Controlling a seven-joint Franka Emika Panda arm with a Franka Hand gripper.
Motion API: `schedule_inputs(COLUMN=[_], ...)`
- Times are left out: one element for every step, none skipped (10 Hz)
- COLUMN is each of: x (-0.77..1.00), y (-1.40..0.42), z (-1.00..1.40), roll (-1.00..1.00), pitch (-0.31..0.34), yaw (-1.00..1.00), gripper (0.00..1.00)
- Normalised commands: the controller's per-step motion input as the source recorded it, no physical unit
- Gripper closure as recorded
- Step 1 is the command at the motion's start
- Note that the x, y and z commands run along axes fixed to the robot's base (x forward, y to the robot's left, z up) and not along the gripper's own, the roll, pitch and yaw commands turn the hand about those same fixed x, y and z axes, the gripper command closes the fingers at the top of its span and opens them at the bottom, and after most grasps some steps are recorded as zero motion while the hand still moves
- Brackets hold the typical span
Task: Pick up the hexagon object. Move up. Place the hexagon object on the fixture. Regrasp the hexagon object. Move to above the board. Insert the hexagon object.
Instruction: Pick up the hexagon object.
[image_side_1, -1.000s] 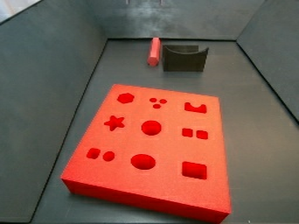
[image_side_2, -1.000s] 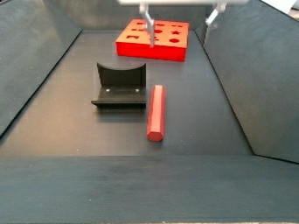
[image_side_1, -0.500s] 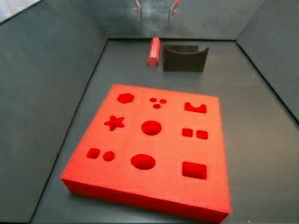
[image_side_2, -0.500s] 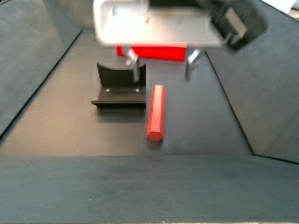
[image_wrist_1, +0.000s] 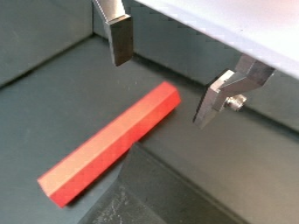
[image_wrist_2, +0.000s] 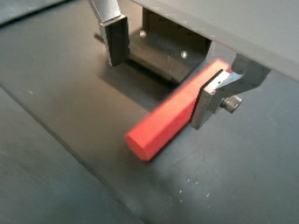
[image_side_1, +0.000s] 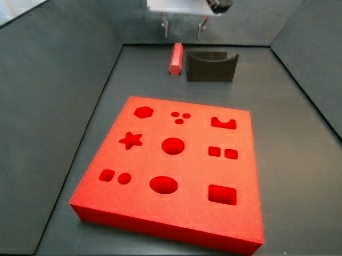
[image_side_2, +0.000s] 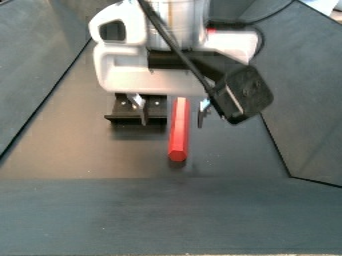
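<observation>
The hexagon object, a slim salmon-red bar (image_side_2: 177, 135), lies flat on the dark floor beside the fixture (image_side_1: 210, 65). Both wrist views show it, the bar (image_wrist_1: 111, 144) running lengthwise and its far end (image_wrist_2: 176, 109) reaching below the fingers. My gripper (image_side_2: 174, 108) hangs open over that end, one finger (image_wrist_1: 117, 39) on each side, apart from the bar and holding nothing. In a side view the gripper (image_side_1: 183, 14) shows at the far end of the bin, above the bar (image_side_1: 175, 58). The red board (image_side_1: 174, 165) with shaped holes lies near that camera.
Sloping grey walls (image_side_1: 60, 80) close the bin on both sides. The fixture (image_wrist_2: 163, 52) stands right next to the bar, close to one finger. The gripper's white body (image_side_2: 147, 55) hides the board in the other side view.
The gripper has come down from over the board's end of the bin to just above the bar, with its fingers either side of it. The bar has not moved.
</observation>
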Motion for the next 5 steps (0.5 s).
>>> schedule_inputs(x=[-0.30, -0.19, -0.01, 0.00, 0.00], y=[0.00, 0.00, 0.07, 0.13, 0.17], z=[-0.63, -0.56, -0.44, -0.39, -0.37], roll=[0.00, -0.05, -0.08, -0.11, -0.15], pitch=[-0.319, -0.303, -0.206, -0.140, -0.129], yaw=[-0.07, -0.05, -0.03, -0.01, -0.01], gripper=[0.00, 0.00, 0.00, 0.00, 0.00])
